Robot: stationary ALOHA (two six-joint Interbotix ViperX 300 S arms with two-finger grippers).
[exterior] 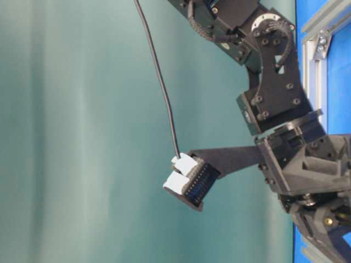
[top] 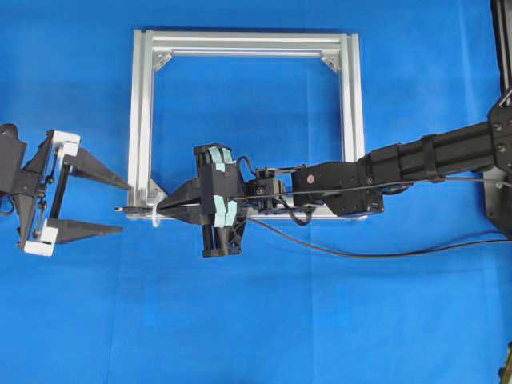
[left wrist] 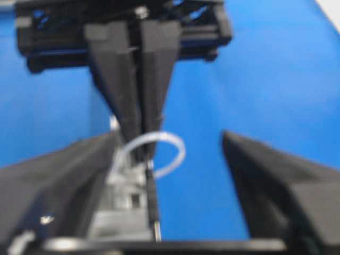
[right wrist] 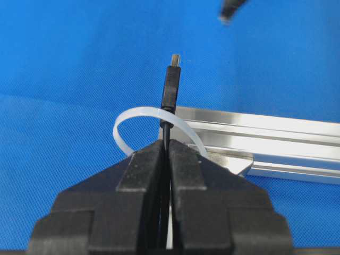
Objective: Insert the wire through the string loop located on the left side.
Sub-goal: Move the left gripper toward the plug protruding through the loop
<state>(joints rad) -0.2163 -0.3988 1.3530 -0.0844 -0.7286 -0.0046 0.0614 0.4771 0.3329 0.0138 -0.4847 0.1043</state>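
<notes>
The right gripper point(right wrist: 167, 151) is clenched on the wire point(right wrist: 171, 87), whose plug tip protrudes through the string loop point(right wrist: 127, 119) at the frame's point(top: 140, 120) near-left corner. The left gripper point(top: 120, 206) stands released, jaws spread around the tip. Closing off-centre may push the plug back out.

One camera looks straight down on the tabletop point(top: 256, 336); another sits low at its edge. Both wrist cameras, close in and facing each other, share the string loop point(right wrist: 139, 118).

- One silver aluminium frame point(top: 144, 120), with three triangular corner brackets point(top: 330, 61) visible
- One whitish string loop point(right wrist: 133, 119)
- One black wire point(right wrist: 171, 93) with a plug tip
- Two grippers: left gripper point(top: 118, 208), right gripper point(top: 164, 206)
- One blue table cover point(top: 256, 320)
</notes>
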